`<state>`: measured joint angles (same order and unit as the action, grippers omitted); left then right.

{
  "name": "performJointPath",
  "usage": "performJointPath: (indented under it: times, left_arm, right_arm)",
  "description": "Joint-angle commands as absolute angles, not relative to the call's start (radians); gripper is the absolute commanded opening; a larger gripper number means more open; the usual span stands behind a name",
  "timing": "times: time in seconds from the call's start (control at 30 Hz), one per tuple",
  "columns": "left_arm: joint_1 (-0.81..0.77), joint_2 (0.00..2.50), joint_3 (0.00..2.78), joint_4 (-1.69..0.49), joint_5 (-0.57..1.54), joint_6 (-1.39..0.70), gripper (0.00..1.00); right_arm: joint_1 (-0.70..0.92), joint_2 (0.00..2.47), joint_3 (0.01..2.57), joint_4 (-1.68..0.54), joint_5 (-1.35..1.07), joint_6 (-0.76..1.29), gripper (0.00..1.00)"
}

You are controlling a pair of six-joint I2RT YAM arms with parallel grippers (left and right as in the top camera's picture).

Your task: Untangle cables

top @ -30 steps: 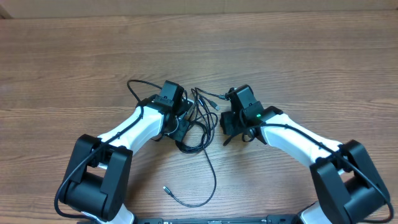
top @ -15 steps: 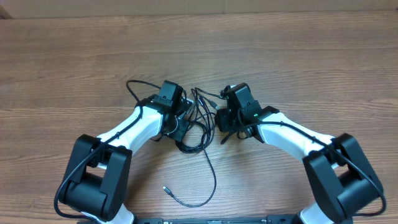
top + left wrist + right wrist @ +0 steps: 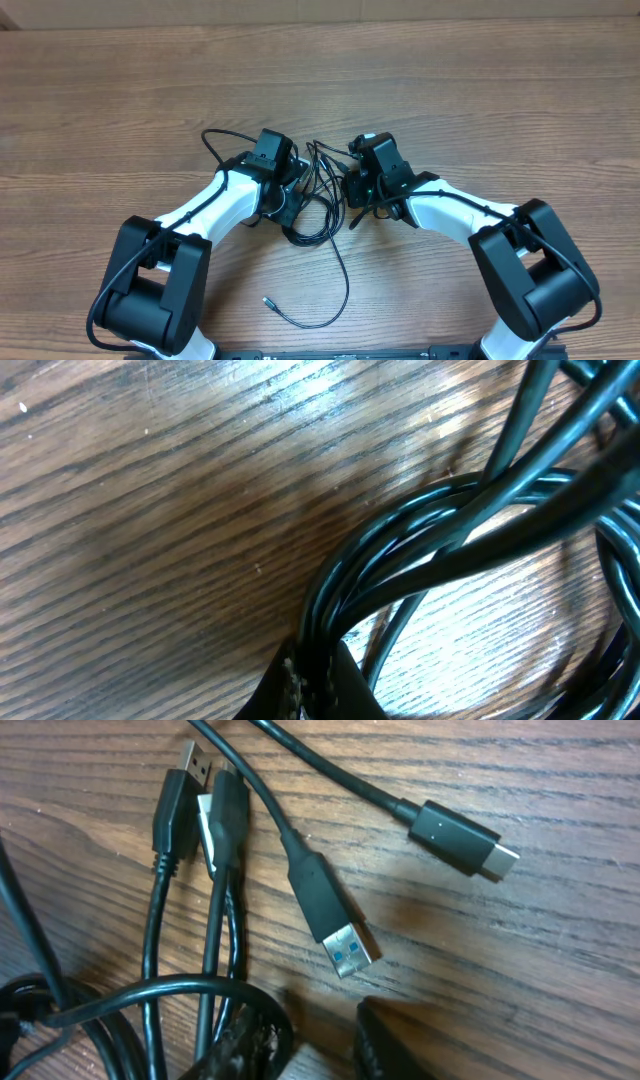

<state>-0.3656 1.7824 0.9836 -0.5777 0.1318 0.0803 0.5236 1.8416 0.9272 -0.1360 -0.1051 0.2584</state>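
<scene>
Shows a wooden table (image 3: pixel 480 80) filling the overhead view, with the left arm (image 3: pixel 210 205) entering from 7 o'clock and the right arm (image 3: pixel 450 210) from 5 o'clock, both converging on the centre. Places the cables (image 3: pixel 322 200) there as a knot of thin black loops between the two wrists, trailing one loose strand toward 6 o'clock to a silver-tipped end (image 3: pixel 267 301). Finds the left gripper (image 3: pixel 315 682) apparently pinched closed on a bundle of cables, the strands converging tightly at its tip and lifting off the wood. Finds the right gripper (image 3: pixel 320 1050) parted and empty, fingertips (image 3: pixel 250 1042) poised just at 6 o'clock of four free plugs in its wrist view. Probably risks cinching the knot tighter by pulling a plug away against the left-hand clamp. Likewise risks catching two cords at once by closing over plugs lying side by side. Reads the blue-tongued USB plug (image 3: pixel 335 925), in the right wrist view, as lying flat with long axis running 11 to 5 o'clock, tip toward 5. Reads the smaller connector (image 3: pixel 460 838) as running 10 to 4, tip toward 4, and the paired plugs (image 3: pixel 200 800) as nearly upright in frame, tips toward 12.
</scene>
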Motion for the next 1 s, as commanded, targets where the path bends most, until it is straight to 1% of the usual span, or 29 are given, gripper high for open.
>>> performJointPath:
  times: [0.0,0.13,0.23,0.3,0.33,0.37,0.4,0.43,0.5,0.57,0.63,0.67,0.77,0.87,0.97]
  left_arm:
    - [-0.360,1.845,0.939,-0.570,0.123,0.090,0.04]
    - [-0.360,1.845,0.939,-0.567,0.124,0.090,0.04]
    - [-0.360,1.845,0.939,-0.564,0.124,0.090,0.04]
    - [-0.360,1.845,0.939,-0.564,0.124,0.090,0.04]
    - [-0.360,1.845,0.939,-0.564,0.124,0.090,0.04]
    - [-0.360,1.845,0.939,-0.564,0.124,0.090,0.04]
    - [-0.360,1.845,0.939,-0.564,0.124,0.090,0.04]
    - [-0.360,1.845,0.939,-0.564,0.124,0.090,0.04]
    - [-0.360,1.845,0.939,-0.564,0.123,0.090,0.04]
    - [-0.360,1.845,0.939,-0.566,0.114,0.090,0.04]
    - [-0.360,1.845,0.939,-0.572,0.052,0.061,0.04]
    - [-0.360,1.845,0.939,-0.574,0.027,0.030,0.04]
    - [-0.360,1.845,0.939,-0.575,0.015,0.021,0.04]
    - [-0.360,1.845,0.939,-0.576,0.015,0.021,0.04]
    - [-0.360,1.845,0.939,-0.580,0.015,0.021,0.04]
  right_arm:
    - [0.522,1.860,0.922,-0.128,-0.104,0.261,0.31]
    - [0.525,1.864,0.897,-0.127,-0.142,0.261,0.36]
    - [0.553,1.865,0.881,-0.091,-0.141,0.261,0.45]
    - [0.567,1.865,0.881,-0.049,-0.134,0.261,0.44]
    - [0.573,1.865,0.881,-0.044,-0.109,0.261,0.39]
    - [0.576,1.865,0.881,-0.044,-0.102,0.261,0.36]
    - [0.579,1.865,0.881,-0.046,-0.086,0.261,0.25]
    - [0.579,1.865,0.881,-0.047,-0.067,0.262,0.20]
    - [0.579,1.865,0.881,-0.066,0.028,0.295,0.04]
    - [0.575,1.865,0.881,-0.110,0.106,0.334,0.04]
    - [0.559,1.865,0.884,-0.234,0.257,0.371,0.04]
    - [0.547,1.865,0.905,-0.334,0.320,0.371,0.04]
    - [0.534,1.865,0.976,-0.509,0.419,0.371,0.04]
    - [0.524,1.865,1.039,-0.616,0.500,0.369,0.04]
    - [0.515,1.865,1.099,-0.676,0.478,0.366,0.04]
